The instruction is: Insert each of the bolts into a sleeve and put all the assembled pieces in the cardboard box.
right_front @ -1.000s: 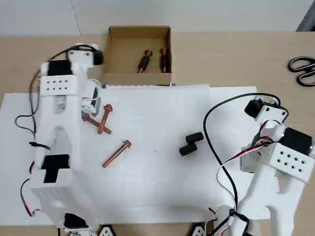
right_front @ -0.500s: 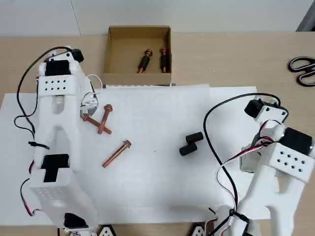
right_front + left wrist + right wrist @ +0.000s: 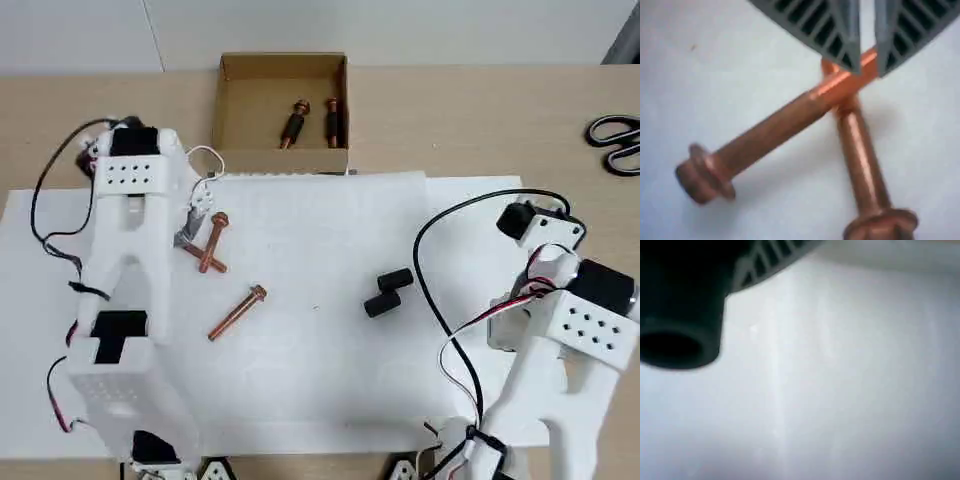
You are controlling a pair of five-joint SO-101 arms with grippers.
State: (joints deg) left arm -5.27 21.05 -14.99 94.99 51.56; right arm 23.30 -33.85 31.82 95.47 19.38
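Three copper bolts (image 3: 214, 240) loose on the white sheet (image 3: 330, 390): two crossed beside the left arm (image 3: 125, 260), plus a lone bolt (image 3: 237, 312) just nearer the sheet's middle. Left gripper (image 3: 866, 60) right down at that crossing. Hangs there with fingers (image 3: 830, 25) a narrow slit apart, tips at one bolt's shaft end. Two black sleeves (image 3: 388, 291) mid-sheet, side by side and touching, well apart from the bolts. Over to the right gripper (image 3: 735, 275): seemingly clamped on a third sleeve (image 3: 680, 315), open bore toward the wrist camera, blurred up close. Beyond the sheet, the cardboard box (image 3: 216, 100), with two assembled pieces (image 3: 295, 124) lying in its right half. Scissors (image 3: 615, 142) out at the table's (image 3: 480, 110) far right edge.
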